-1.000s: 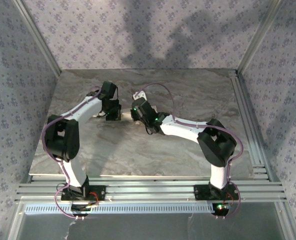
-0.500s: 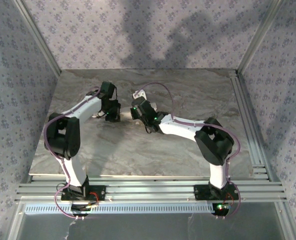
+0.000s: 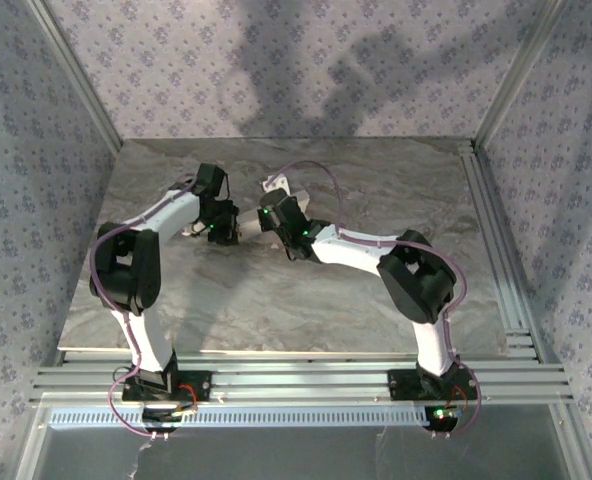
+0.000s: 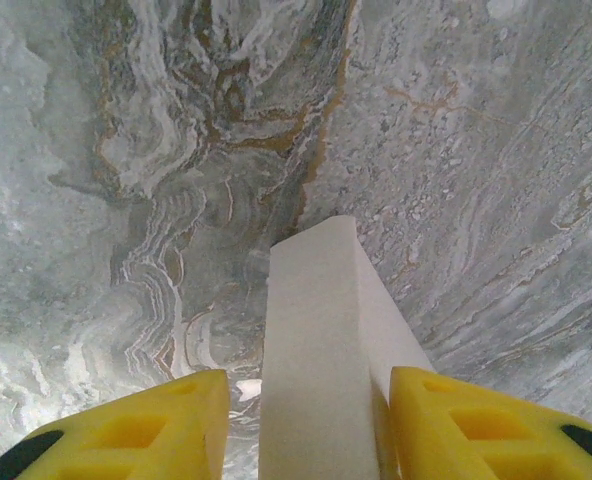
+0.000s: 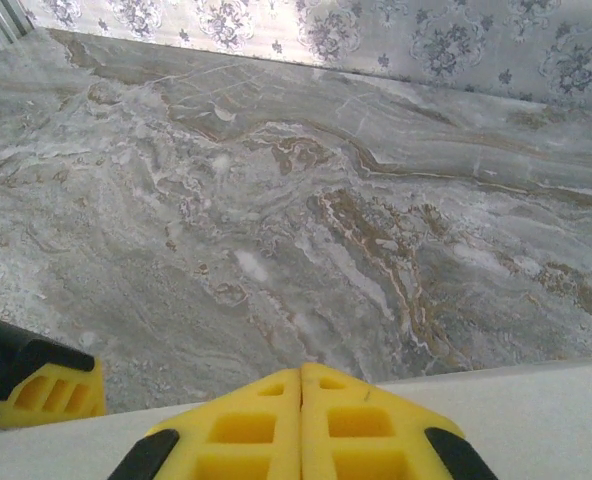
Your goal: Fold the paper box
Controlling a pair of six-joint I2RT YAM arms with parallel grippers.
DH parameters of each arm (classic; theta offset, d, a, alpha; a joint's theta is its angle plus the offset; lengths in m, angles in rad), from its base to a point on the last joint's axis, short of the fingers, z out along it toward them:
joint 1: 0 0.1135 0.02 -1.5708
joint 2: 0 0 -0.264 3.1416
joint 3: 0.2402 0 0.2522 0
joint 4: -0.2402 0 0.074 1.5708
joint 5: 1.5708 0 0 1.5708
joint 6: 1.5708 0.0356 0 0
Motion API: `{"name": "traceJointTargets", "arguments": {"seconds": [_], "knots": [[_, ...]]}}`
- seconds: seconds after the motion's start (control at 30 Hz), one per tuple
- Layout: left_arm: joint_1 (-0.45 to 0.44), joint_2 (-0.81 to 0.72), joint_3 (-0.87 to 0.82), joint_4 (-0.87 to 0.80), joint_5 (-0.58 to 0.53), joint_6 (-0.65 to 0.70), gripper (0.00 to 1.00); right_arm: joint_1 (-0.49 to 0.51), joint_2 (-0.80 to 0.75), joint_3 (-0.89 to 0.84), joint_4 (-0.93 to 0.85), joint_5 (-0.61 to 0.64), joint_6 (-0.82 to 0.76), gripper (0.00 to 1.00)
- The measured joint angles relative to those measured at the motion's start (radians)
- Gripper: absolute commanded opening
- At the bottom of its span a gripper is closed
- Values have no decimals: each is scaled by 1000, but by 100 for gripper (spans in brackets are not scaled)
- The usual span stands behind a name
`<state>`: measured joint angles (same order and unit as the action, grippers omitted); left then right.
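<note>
The paper box (image 4: 316,330) stands as a narrow white block on the marble, folded, between the yellow fingers of my left gripper (image 4: 309,385). The right finger (image 4: 456,425) touches its side. The left finger (image 4: 146,430) stands off it with a gap, so this gripper is open around the box. My right gripper (image 5: 301,372) is shut, fingers pressed together with nothing between them, their tips over the box's white upper face (image 5: 516,420). In the top view both grippers, left (image 3: 226,231) and right (image 3: 262,220), meet at the table's middle, with the box partly visible between them.
The grey marble tabletop (image 3: 396,200) is bordered by patterned walls at the back and sides and by aluminium rails (image 3: 506,280) on the right and near edge. One yellow finger of the left gripper (image 5: 46,395) appears low left in the right wrist view.
The left gripper's jaws have opened off the box. The right gripper has shut fully, and its arm has shifted left and slightly farther back toward the left gripper.
</note>
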<state>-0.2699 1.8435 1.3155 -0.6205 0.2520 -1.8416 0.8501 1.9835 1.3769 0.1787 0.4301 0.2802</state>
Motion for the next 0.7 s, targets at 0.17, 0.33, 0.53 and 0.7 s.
{"name": "traceJointTargets", "arguments": {"seconds": [0.17,0.33,0.53,0.7], "knots": [[6,12,11,9,18,3,35,-3,9,9,5,0,-2,5],[10,13,11,15,23,1,35,-8,25,39,-11,-12,-12,2],[20,18,11,23,35,1,35,-29,61,129,-94,-76,-17,0],[37,26,11,27,51,21,39,-55,91,212,-175,-163,-2,1]]}}
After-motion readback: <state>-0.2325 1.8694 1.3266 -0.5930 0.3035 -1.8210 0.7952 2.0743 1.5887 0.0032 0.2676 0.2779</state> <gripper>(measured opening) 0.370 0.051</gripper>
